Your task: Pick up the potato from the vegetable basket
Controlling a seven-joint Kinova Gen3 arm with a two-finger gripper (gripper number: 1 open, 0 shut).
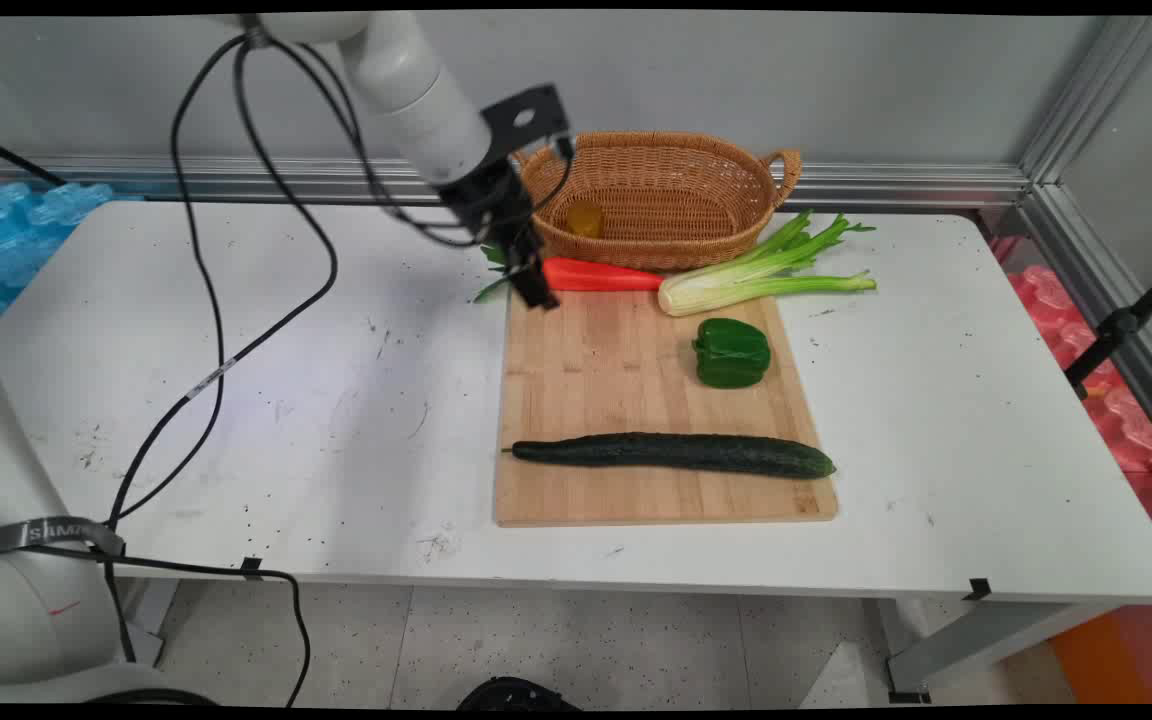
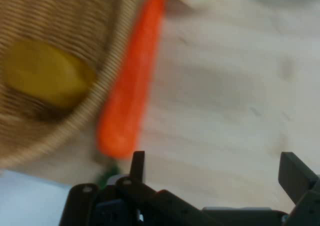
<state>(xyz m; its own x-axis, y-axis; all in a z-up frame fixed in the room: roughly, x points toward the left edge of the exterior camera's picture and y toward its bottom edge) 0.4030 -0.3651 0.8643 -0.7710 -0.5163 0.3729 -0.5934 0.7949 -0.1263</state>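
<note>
Gripper (image 2: 212, 168) spread empty, carrot (image 2: 131, 83) top hidden, basket (image 2: 60, 16) item perhaps potato (image 2: 47, 73)

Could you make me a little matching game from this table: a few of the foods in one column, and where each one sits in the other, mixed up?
Things:
1. cucumber
2. green pepper
3. carrot
4. yellow item

Places:
A. inside the wicker basket
B. along the cutting board's near edge
C. against the basket's front, next to the gripper
D. on the board's far right part

Pairs: 1-B, 2-D, 3-C, 4-A
</note>
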